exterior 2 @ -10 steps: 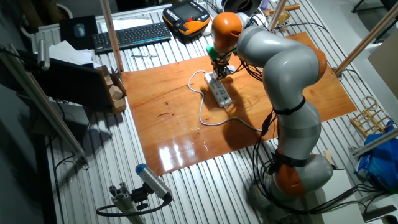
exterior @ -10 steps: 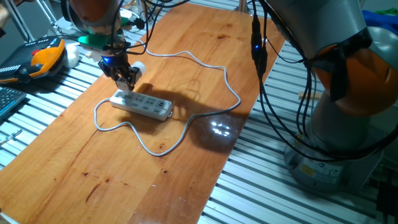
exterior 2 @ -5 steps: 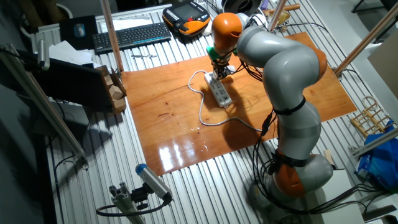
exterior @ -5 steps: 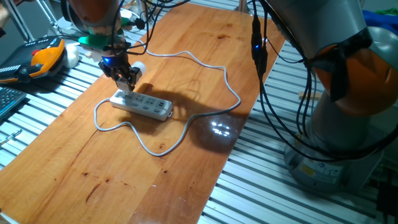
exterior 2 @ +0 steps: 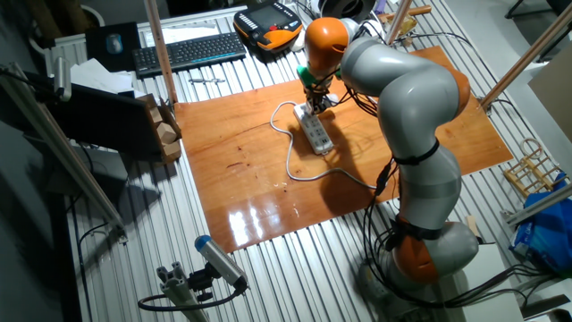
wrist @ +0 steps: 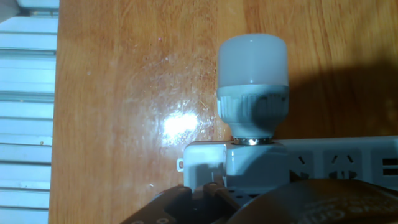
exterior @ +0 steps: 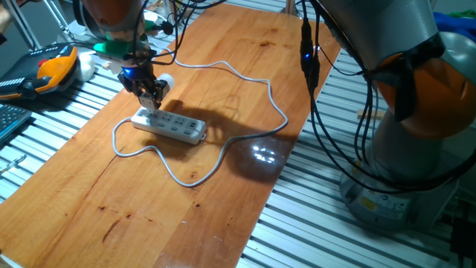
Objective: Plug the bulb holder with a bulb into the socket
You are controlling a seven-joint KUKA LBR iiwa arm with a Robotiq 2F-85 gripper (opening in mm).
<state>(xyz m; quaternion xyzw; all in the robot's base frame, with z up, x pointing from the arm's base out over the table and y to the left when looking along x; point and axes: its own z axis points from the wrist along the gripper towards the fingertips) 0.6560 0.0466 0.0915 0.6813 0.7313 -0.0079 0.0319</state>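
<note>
1. Claw [exterior: 151,99] down low over the end of the socket [exterior: 169,125], near the middle of the table's left edge.
2. Closed on the bulb holder [wrist: 256,168], with the white block held between the dark fingers [exterior: 146,91].
3. Bulb holder right at the very end of the socket [wrist: 336,163]; cannot tell if pushed all the way in.
4. Bulb [wrist: 252,60] sticking out sideways past the long side of the socket, over bare wood, toward the far edge of the table.
5. Bulb [exterior: 165,80] seen as a small white round shape just beside the claw.
6. Grey ribbed collar [wrist: 252,113] between the bulb and the white block.
7. Socket flat on the wood, long side running toward the middle of the table, row of holes on top.
8. Pale cable [exterior: 245,82] looping from the socket, out toward the right edge of the table and back round near the front of the socket.
9. From the other side, claw [exterior 2: 312,105] at the far end of the socket [exterior 2: 315,132], close to the far edge of the table [exterior 2: 232,161].
10. Big grey and orange arm [exterior 2: 402,98] bending over the right side of the table.
11. Keyboard [exterior 2: 189,51] and an orange and black controller [exterior 2: 268,23] lying off the table, past its far edge.
</note>
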